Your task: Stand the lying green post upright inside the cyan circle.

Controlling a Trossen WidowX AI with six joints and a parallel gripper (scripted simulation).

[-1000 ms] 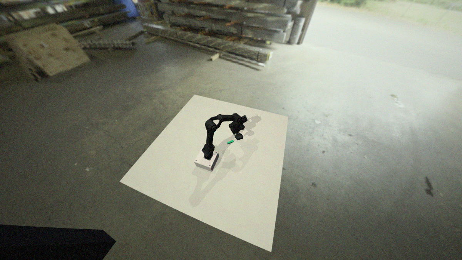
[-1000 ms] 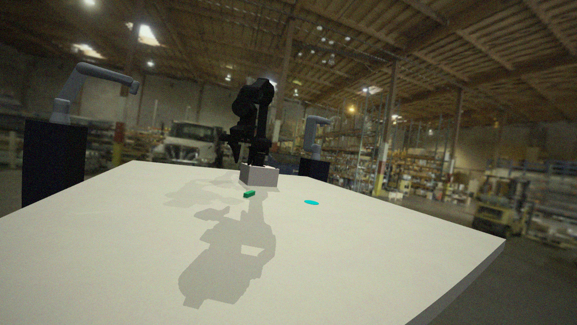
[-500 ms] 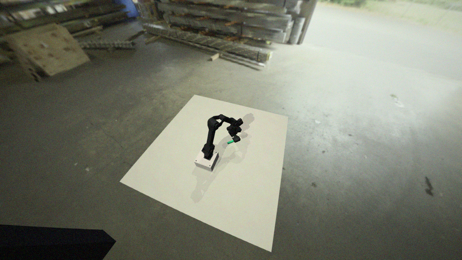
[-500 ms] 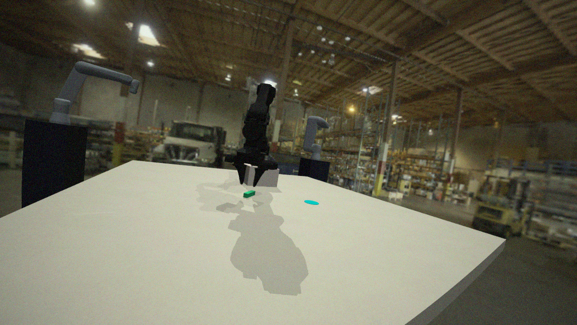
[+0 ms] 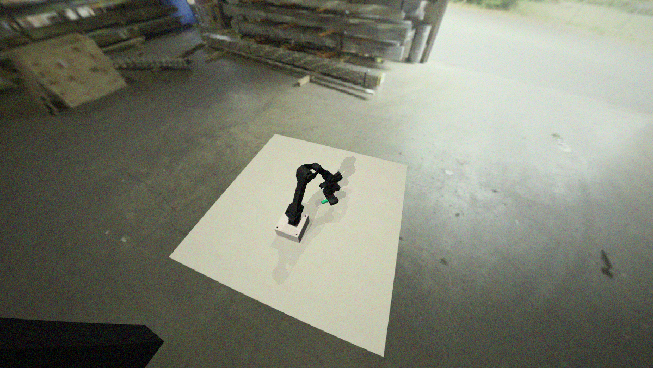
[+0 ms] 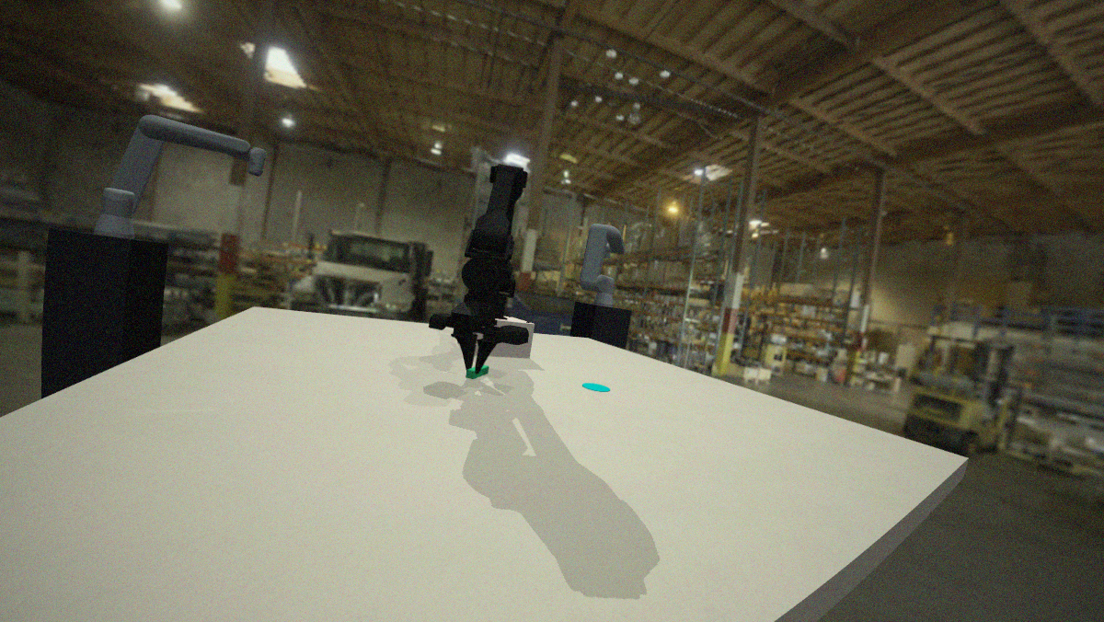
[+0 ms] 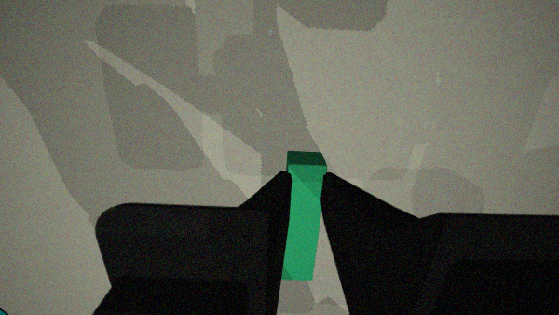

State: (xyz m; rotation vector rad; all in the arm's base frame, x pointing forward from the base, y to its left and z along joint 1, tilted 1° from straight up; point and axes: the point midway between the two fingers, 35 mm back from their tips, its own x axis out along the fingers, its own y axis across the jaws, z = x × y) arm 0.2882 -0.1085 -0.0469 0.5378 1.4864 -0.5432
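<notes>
One green post (image 7: 304,219) lying on table (image 6: 231,463), clamped between two jaws; one cyan circle (image 6: 595,386) apart.

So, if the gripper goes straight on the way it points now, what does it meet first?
The gripper points down, shut on the green post. Straight on, it would probably meet the table top right away; the post appears to lie there.

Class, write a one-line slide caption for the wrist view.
Gripper closed on the lying green post, seen from above.
</notes>
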